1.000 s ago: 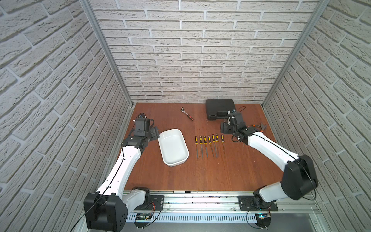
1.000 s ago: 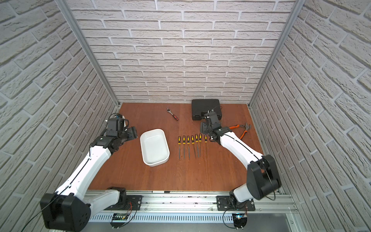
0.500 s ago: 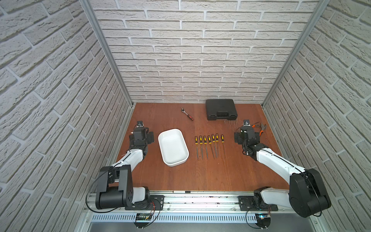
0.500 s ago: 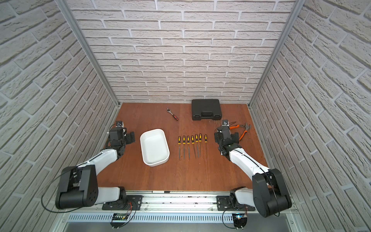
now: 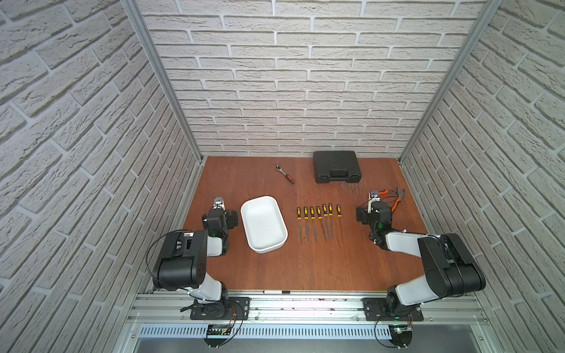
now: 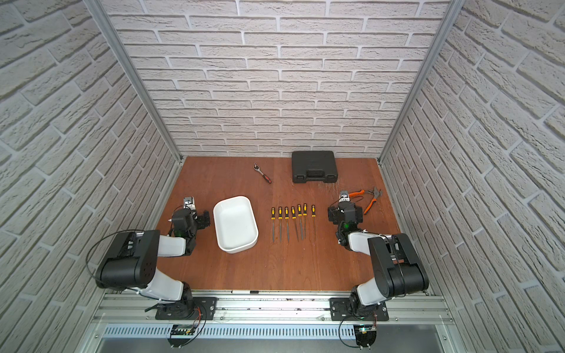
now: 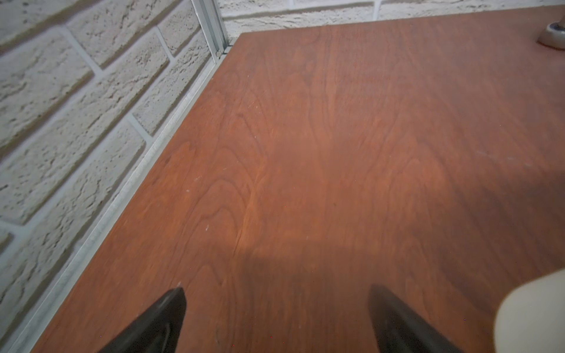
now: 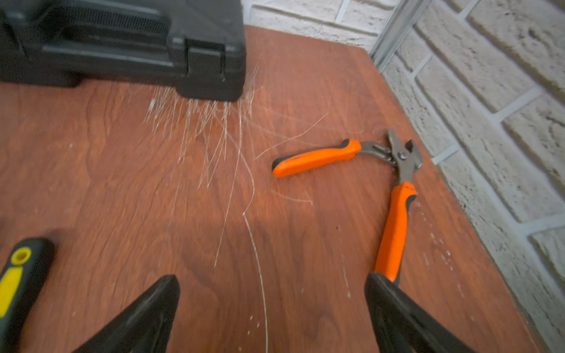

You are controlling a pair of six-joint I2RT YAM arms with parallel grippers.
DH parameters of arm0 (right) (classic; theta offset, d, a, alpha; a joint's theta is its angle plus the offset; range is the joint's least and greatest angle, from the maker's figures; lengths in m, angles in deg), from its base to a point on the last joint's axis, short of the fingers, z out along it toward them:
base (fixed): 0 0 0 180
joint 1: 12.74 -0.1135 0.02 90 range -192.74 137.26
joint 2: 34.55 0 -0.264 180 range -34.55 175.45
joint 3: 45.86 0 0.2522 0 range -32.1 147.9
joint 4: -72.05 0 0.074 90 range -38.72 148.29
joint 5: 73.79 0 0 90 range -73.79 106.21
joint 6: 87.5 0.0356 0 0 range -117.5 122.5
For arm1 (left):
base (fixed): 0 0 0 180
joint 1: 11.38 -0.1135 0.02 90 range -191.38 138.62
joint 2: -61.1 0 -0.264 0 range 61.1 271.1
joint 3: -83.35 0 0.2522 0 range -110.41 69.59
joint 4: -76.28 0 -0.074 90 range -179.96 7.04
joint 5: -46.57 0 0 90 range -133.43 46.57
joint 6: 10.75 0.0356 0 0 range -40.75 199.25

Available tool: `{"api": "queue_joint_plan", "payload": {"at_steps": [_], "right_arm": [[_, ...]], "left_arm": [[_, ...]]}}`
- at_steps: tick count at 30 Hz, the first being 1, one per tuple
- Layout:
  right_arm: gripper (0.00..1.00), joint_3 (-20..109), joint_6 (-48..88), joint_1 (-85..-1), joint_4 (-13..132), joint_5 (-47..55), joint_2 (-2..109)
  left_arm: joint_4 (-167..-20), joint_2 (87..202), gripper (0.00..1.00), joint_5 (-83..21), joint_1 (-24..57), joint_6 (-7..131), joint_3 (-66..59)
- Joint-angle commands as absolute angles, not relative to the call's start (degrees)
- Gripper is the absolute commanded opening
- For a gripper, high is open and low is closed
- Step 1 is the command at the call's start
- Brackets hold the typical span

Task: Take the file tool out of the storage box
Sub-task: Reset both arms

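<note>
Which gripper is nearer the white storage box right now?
Left. The left gripper sits just beside the storage box; the right gripper is beyond the row of files, by the pliers.

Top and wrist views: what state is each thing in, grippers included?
storage box: upright, empty
files: seven, in a row, outside the storage box
tool case: closed
pliers: handles spread open
left gripper: open, empty
right gripper: open, empty
</note>
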State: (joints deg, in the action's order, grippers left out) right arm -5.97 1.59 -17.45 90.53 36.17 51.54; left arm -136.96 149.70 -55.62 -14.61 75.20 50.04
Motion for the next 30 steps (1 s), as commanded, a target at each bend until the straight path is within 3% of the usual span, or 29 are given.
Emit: {"api": "queue_joint_plan", "payload": {"at_steps": [1, 6, 9, 11, 30], "right_arm": [[0.99, -5.9, 0.7, -17.4, 98.9, 33.6, 50.1], [0.99, -7.4, 1.6, -15.1, 101.5, 27.1, 50.6], [0.99, -10.7, 1.4, -14.0, 111.8, 24.2, 54.3], [0.99, -9.3, 1.5, -13.9, 105.7, 24.2, 52.2], [0.99, -8.9, 1.8, -13.1, 105.4, 22.4, 52.4]], "left_arm": [[-142.3, 149.9, 0.99, -55.9, -14.4, 76.1, 48.4], [-141.9, 149.9, 0.99, -55.9, -14.4, 76.0, 48.3], [-141.9, 150.0, 0.99, -55.9, -14.4, 76.0, 48.2], [-141.9, 150.0, 0.98, -55.9, -14.3, 76.0, 48.2], [-141.8, 150.0, 0.99, -56.5, -13.9, 76.4, 48.1]]}}
